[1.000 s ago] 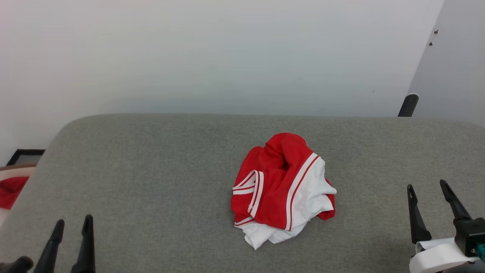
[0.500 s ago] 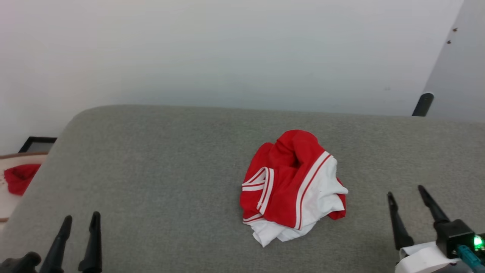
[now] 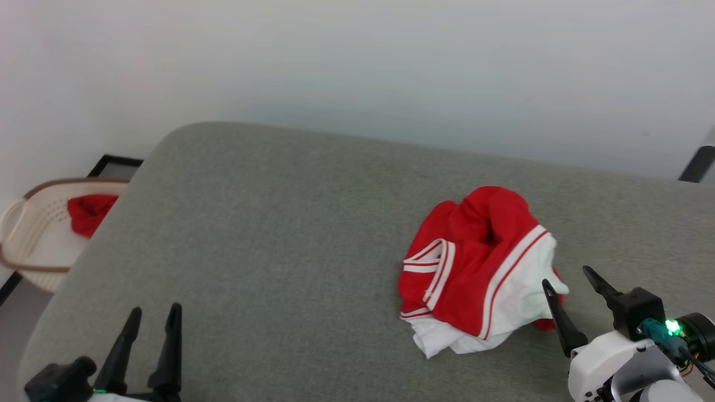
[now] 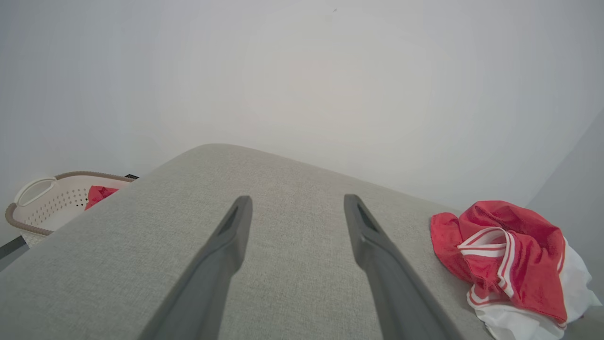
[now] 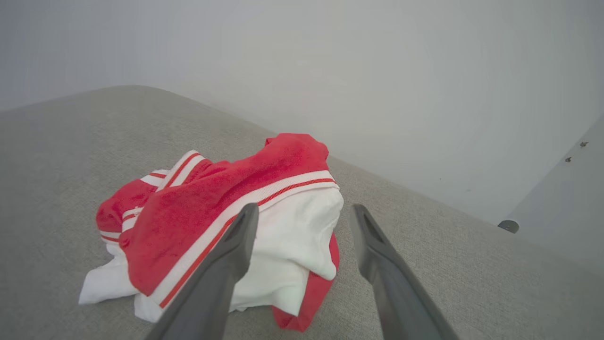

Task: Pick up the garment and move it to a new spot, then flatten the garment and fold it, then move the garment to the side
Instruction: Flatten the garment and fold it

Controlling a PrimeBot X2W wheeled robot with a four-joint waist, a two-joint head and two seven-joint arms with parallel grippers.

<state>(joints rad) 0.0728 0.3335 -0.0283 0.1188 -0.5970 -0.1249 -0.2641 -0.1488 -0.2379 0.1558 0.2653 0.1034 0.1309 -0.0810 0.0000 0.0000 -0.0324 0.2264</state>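
The garment (image 3: 475, 262), a red T-shirt with white sleeves and striped trim, lies crumpled on the grey padded table (image 3: 279, 251), right of its middle. My right gripper (image 3: 567, 276) stands open just at the garment's right edge, one finger in front of the white sleeve, nothing between the fingers. In the right wrist view the garment (image 5: 226, 222) lies close ahead and left of the open right gripper (image 5: 304, 212). My left gripper (image 3: 153, 312) is open near the table's front left, far from the garment. In the left wrist view the garment (image 4: 509, 255) sits at the far right, beside the open left gripper (image 4: 295, 203).
A cream laundry basket (image 3: 22, 223) with a plain red cloth (image 3: 89, 212) in it stands on the floor past the table's left edge; the basket (image 4: 42, 203) is in the left wrist view too. A pale wall rises behind the table. A dark post (image 3: 695, 164) stands at far right.
The head camera has swung left, bringing the basket into view. My right gripper has closed in on the garment's right edge. The garment itself lies as before.
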